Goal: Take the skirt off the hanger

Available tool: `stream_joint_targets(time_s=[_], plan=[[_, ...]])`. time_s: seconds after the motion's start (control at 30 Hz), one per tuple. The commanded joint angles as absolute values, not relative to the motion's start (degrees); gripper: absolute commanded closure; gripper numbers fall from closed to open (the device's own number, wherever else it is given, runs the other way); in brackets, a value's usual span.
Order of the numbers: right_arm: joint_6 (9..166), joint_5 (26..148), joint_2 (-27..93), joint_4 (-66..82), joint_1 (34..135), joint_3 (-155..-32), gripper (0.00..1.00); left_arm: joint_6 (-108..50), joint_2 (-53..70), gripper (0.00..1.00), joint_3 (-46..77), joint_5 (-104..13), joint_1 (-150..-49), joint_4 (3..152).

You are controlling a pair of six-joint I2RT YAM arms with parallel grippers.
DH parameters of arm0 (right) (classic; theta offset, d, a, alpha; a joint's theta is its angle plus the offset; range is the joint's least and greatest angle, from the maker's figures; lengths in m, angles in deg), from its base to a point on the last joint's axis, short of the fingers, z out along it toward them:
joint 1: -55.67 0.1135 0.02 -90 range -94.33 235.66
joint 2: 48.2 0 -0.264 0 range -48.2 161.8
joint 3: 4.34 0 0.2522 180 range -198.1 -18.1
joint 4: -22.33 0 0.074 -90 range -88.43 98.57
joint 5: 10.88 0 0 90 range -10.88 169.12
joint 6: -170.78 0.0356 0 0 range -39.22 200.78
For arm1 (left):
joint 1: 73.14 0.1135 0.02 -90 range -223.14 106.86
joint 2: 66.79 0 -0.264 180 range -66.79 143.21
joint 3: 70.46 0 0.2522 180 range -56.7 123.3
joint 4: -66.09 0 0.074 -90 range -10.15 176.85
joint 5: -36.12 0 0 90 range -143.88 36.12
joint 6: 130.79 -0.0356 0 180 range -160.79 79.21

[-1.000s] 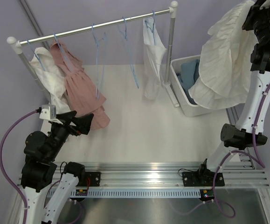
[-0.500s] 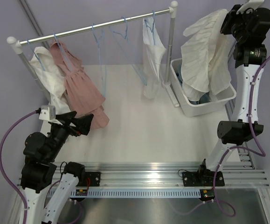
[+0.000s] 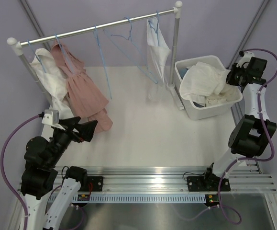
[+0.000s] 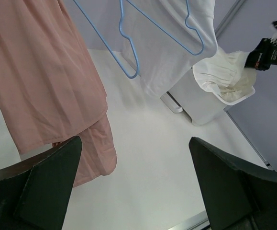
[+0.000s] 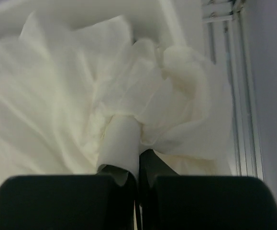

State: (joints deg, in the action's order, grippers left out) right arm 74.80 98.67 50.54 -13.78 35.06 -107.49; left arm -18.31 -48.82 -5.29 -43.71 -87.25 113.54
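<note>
the right gripper (image 3: 231, 78) is pinched tight on the white skirt (image 3: 203, 81), which lies bunched in the white bin (image 3: 199, 113) beside the rack. the left gripper (image 3: 87, 120) gapes wide, holding nothing, near the pink dress (image 3: 83, 93).

No text, label, brand, number or sign can be read in any view.

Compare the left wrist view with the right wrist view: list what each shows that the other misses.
Left wrist only: the pink dress, two empty blue hangers, a hanging white garment, and the open left claw. Right wrist only: the grip itself, with the right claw shut on a fold of the skirt. Both: the skirt, lying in the bin.
</note>
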Motion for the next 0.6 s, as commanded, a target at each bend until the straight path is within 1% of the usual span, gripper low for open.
stream_joint_targets(time_s=[0.0,0.03,0.07,0.1,0.17,0.3,0.33,0.43,0.47,0.53,0.57], plan=[[56.9,113.9,52.1,-25.1,36.9,-110.6,0.93,-16.6,-48.9,0.01,-5.5,-40.3,-87.1,109.7],[54.4,118.4,53.2,-28.3,37.0,-111.4,0.89,-16.2,-48.8,0.01,-6.0,-39.5,-87.0,108.4],[50.5,119.5,54.1,-33.8,37.4,-112.7,0.87,-15.8,-48.7,0.01,-6.4,-39.1,-87.1,107.7],[49.2,119.4,55.7,-35.7,38.8,-112.8,0.86,-15.1,-48.6,0.01,-7.2,-38.8,-87.1,107.4],[46.7,117.3,56.4,-39.0,40.5,-112.8,0.8,-15.0,-47.9,0.01,-7.7,-37.8,-87.1,107.0],[45.1,114.8,55.3,-38.6,43.3,-110.2,0.65,-14.9,-46.8,0.01,-7.7,-36.5,-87.1,108.1],[45.3,113.6,55.3,-38.8,43.4,-110.3,0.56,-14.9,-46.6,0.01,-7.7,-36.2,-87.0,108.1],[45.6,109.7,55.4,-40.5,43.3,-112.9,0.41,-14.4,-46.6,0.01,-7.9,-35.3,-87.1,107.8],[45.7,108.7,55.0,-40.7,43.0,-114.2,0.34,-14.4,-46.6,0.01,-7.9,-34.9,-87.1,107.8],[45.7,104.6,52.7,-40.5,42.4,-115.5,0.24,-14.5,-46.4,0.01,-7.7,-34.5,-87.1,108.4],[46.9,102.2,51.7,-39.5,42.4,-116.3,0.13,-14.7,-46.4,0.01,-7.4,-34.5,-87.1,108.7]])
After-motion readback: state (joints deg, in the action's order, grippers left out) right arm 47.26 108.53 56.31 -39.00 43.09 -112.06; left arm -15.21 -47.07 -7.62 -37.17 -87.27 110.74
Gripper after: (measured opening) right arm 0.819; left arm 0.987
